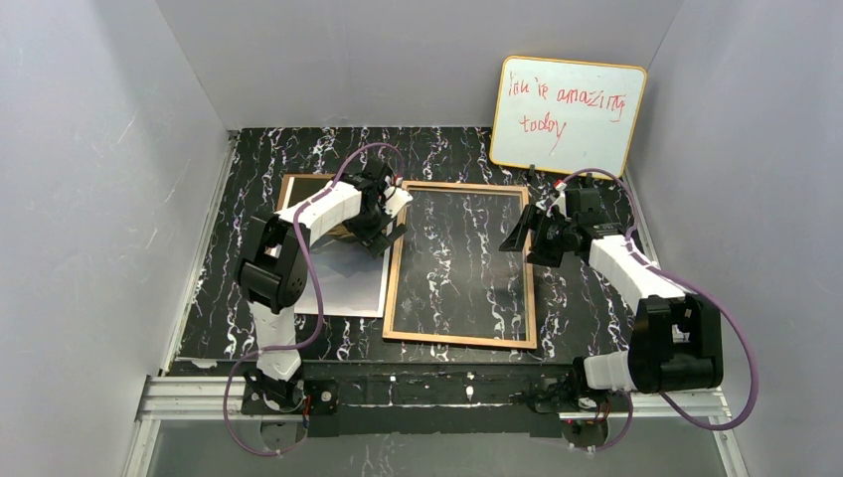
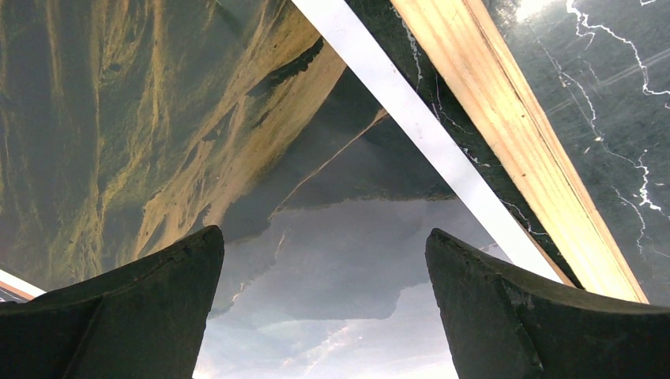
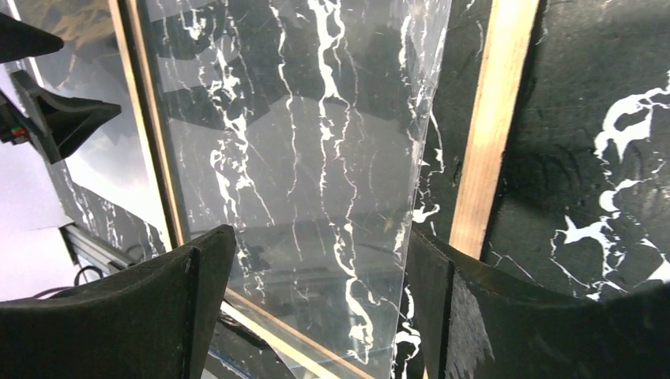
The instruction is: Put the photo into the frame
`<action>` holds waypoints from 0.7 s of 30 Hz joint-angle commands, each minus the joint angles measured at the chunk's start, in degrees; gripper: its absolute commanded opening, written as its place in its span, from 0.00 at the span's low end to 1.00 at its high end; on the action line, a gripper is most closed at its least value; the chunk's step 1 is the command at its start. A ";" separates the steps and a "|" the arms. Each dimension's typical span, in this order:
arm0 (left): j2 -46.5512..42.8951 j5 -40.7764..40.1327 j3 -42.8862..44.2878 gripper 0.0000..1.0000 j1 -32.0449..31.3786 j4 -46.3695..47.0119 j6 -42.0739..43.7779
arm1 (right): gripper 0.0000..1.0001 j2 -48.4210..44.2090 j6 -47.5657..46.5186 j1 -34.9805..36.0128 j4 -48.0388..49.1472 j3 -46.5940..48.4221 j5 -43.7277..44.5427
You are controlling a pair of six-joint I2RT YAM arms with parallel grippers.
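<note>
The frame (image 1: 460, 341) lies flat mid-table, tan wooden back up, with its clear pane (image 1: 462, 258) inside. The photo (image 1: 348, 283) lies picture up just left of it, partly under my left arm. My left gripper (image 1: 390, 227) is open and empty over the photo's right edge. In the left wrist view, my left gripper (image 2: 324, 233) hangs over the mountain print (image 2: 237, 158), with its white border next to the frame's rail (image 2: 513, 142). My right gripper (image 1: 519, 237) is open at the frame's right rail. In the right wrist view, the right gripper (image 3: 320, 233) has the pane's edge (image 3: 419, 197) between its fingers, apart from the rail (image 3: 494, 118).
A brown backing panel (image 1: 298, 187) shows from under the photo at the back left. An orange-edged whiteboard (image 1: 567, 117) with red writing leans on the back wall at right. Grey walls close in on three sides. A metal rail (image 1: 447, 397) runs along the near edge.
</note>
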 commanded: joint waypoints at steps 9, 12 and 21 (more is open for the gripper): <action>-1.22 -0.02 0.13 0.98 -0.21 -0.66 -0.13 | 0.89 4.24 -2.44 -0.15 -4.14 5.55 5.13; -1.14 0.08 0.15 0.98 -0.21 -0.70 -0.22 | 0.90 4.75 -2.44 -0.11 -4.03 5.55 4.41; -1.54 0.65 -0.13 0.98 -0.21 -0.69 -0.41 | 0.90 3.58 -1.69 -0.12 -4.71 6.43 5.73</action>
